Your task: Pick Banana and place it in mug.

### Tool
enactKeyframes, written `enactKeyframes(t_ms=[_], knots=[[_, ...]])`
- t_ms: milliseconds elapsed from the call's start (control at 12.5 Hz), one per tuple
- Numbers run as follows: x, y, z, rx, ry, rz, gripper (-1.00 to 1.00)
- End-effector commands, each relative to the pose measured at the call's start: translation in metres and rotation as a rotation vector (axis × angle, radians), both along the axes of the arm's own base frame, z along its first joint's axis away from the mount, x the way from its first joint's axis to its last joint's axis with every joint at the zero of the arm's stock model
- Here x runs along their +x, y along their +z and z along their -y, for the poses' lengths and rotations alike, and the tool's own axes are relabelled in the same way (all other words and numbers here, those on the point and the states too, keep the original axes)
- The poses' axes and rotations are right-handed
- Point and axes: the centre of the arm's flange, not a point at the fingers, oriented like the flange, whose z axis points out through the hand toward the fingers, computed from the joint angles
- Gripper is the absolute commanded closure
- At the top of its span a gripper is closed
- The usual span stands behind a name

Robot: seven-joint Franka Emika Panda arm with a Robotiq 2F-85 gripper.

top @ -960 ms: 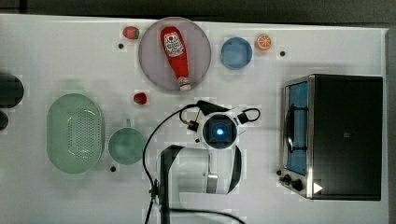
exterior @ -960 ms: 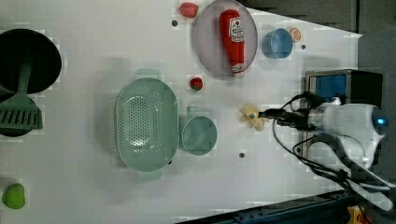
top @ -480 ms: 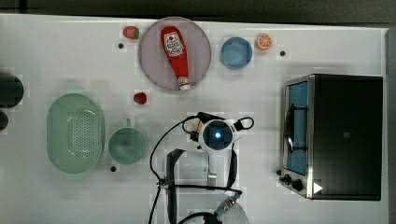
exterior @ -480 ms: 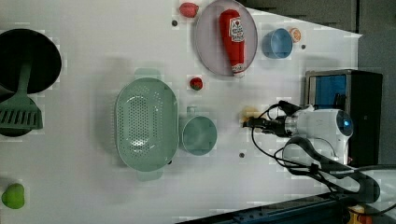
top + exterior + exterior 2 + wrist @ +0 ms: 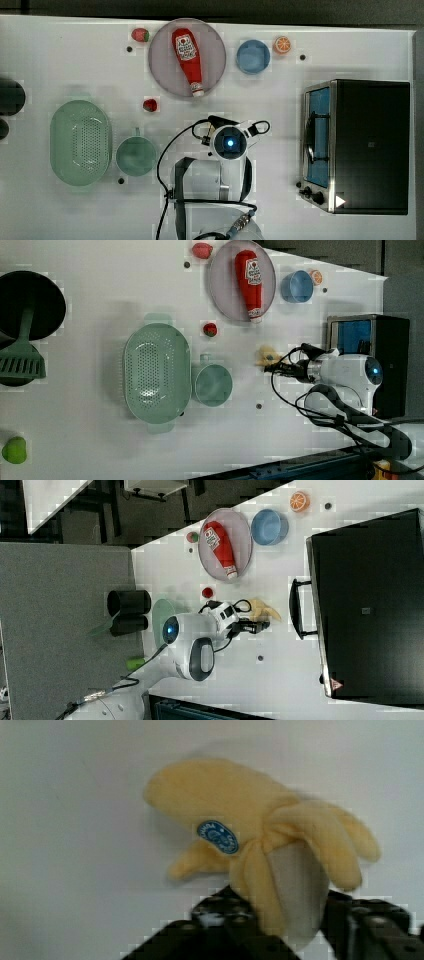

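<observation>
**Descent onto the banana, fingers set to either side**

Soft plush banana [image 5: 260, 835], yellow with peeled-back flaps and a blue sticker, lying flat on the white table [image 5: 60, 55], between the mug [image 5: 136, 156] and the toaster oven [image 5: 367, 145]. Gripper [image 5: 287, 925] low over it, fingers [image 5: 225, 915] spread apart with the pale inner end of the fruit between them, not yet clamped. Probably aimed there because the flaps splay loosely and would slip, while the body offers something firm to squeeze. In the left view, gripper [image 5: 280, 368] right against the banana [image 5: 266, 356], pointing almost straight down at the table.

Mug standing upright and empty, just beside the oval green colander [image 5: 80, 142], stub handle pointing away towards the small red fruit [image 5: 149, 105]. Well apart from the banana, so a lift and a sideways carry needed. Narrow mouth: likely only one end of the toy going in, flaps draped over the rim.

Ketchup bottle [image 5: 188, 52] on its plate [image 5: 165, 75] and blue cup [image 5: 252, 56] clear of that path.
</observation>
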Motion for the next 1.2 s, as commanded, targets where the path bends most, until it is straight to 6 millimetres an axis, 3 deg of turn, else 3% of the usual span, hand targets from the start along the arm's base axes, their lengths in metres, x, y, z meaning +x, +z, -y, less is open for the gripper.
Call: enactKeyframes(t_ms=[80, 400, 720, 960, 1200], knots=[[0.008, 0.025, 0.003, -0.001, 0.034, 0.058, 0.45], [0.016, 0.092, 0.006, 0.002, 0.024, 0.083, 0.45], [0.013, 0.198, 0.006, 0.011, 0.021, 0.086, 0.46], [0.000, 0.270, 0.001, 0.018, 0.011, 0.035, 0.46], [-0.010, 0.324, -0.017, 0.011, 0.026, 0.030, 0.45]])
